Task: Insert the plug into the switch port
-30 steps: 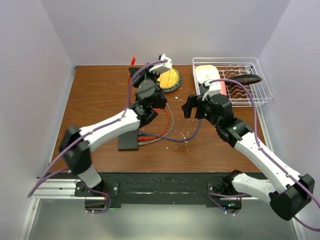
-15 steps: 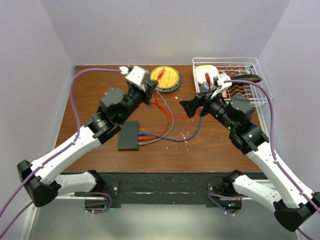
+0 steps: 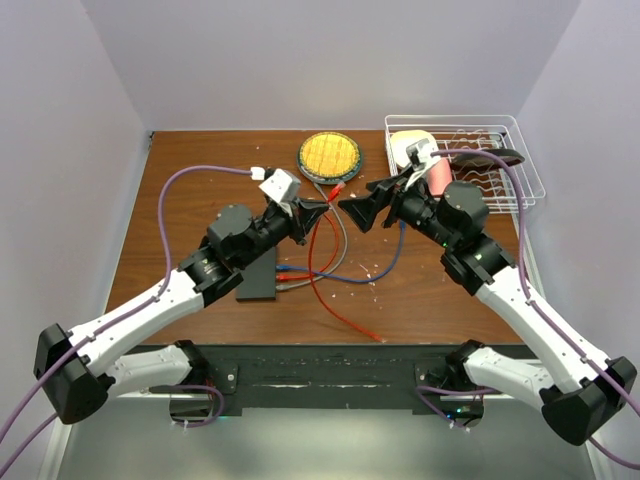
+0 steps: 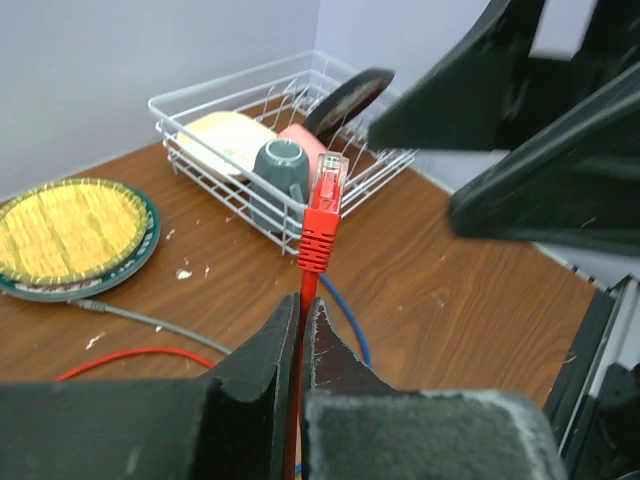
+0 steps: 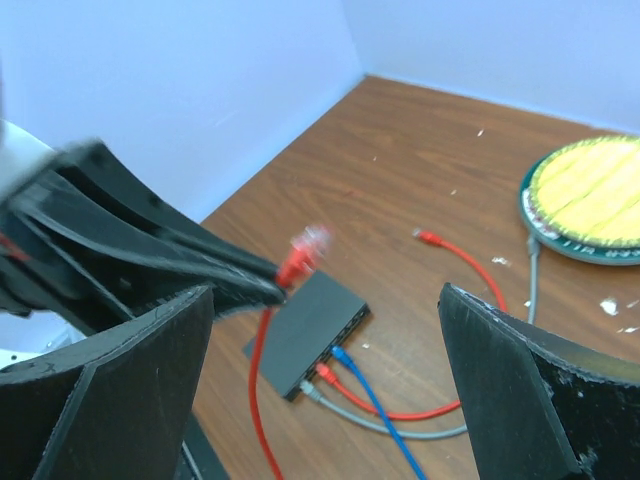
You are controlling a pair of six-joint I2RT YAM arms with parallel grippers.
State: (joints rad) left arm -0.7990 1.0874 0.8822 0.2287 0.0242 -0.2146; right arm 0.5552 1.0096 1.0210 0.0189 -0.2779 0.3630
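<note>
Left wrist view: red plug [image 4: 322,215] held up in mid-air, offered for a second grip.
The left end effector [image 4: 302,310] is pinched narrow on the red cable [image 4: 301,345] just below the plug, which stands clear above the grip. The right end effector [image 5: 322,290] gapes wide right beside it, holding nothing. The switch [image 5: 305,335] lies flat on the counter [image 5: 420,160] below, well apart, with other cables [image 5: 365,395] plugged into it. Likely best: close the right jaws squarely on the plug's body, sparing its clear tip, before the left lets go, so it meets a free socket straight.
</note>
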